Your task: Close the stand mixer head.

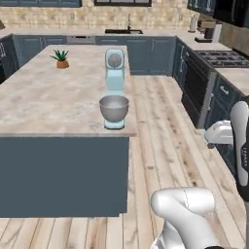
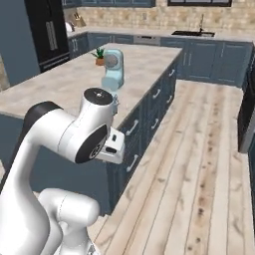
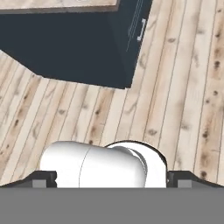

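the gripper [image 3: 112,177] hangs above floorboards, jaws spread and empty — the stand mixer head [image 1: 115,60] stands tilted up behind its steel bowl [image 1: 114,108], nothing done yet.

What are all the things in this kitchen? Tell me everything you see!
Mixer head: one, pale blue, tilted up, on the island.
Bowl: one, grey steel, on the mixer's base, near the island's front edge.
Plant: one, green in an orange pot, far side of the island.
Island: one, beige marbled top, dark blue sides.
Stove: one, dark, along the right wall.
Sink: one, dark, back counter.
Fridge: one, black, far left.
Floor: pale wood planks.
Arm: one, white, dark joints.
Gripper: one, dark tips, over the floor.
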### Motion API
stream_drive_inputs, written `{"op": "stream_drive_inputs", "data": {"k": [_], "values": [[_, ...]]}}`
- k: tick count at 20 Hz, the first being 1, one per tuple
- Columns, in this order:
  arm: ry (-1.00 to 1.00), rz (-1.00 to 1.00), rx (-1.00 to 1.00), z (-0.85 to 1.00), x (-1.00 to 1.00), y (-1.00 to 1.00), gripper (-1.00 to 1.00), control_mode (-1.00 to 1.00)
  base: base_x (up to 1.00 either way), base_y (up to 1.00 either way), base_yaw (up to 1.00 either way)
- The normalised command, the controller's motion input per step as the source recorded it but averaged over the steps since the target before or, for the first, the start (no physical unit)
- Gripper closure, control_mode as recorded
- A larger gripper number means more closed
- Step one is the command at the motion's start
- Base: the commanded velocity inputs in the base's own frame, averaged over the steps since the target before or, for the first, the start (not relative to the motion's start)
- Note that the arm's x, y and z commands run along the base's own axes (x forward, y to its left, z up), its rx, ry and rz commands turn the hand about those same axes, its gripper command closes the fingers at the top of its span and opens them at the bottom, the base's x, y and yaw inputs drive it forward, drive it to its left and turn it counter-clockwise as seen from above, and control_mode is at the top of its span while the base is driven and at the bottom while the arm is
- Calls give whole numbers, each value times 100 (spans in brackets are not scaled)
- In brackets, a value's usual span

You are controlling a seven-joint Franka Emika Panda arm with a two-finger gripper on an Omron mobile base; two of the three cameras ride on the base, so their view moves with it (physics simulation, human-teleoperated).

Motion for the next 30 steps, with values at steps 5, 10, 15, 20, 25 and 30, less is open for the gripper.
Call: {"op": "stream_drive_inputs", "data": {"k": [5, 10, 15, 20, 25, 30], "values": [[0, 0, 0, 0, 0, 0, -100, 100, -24, -45, 82], [0, 0, 0, 0, 0, 0, -100, 100, -35, -33, 83], [0, 0, 0, 0, 0, 0, -100, 100, -62, -44, 78], [0, 0, 0, 0, 0, 0, -100, 100, -81, -65, 70], [0, 0, 0, 0, 0, 0, -100, 100, -55, -70, 59], [0, 0, 0, 0, 0, 0, -100, 100, 41, -67, 16]]}}
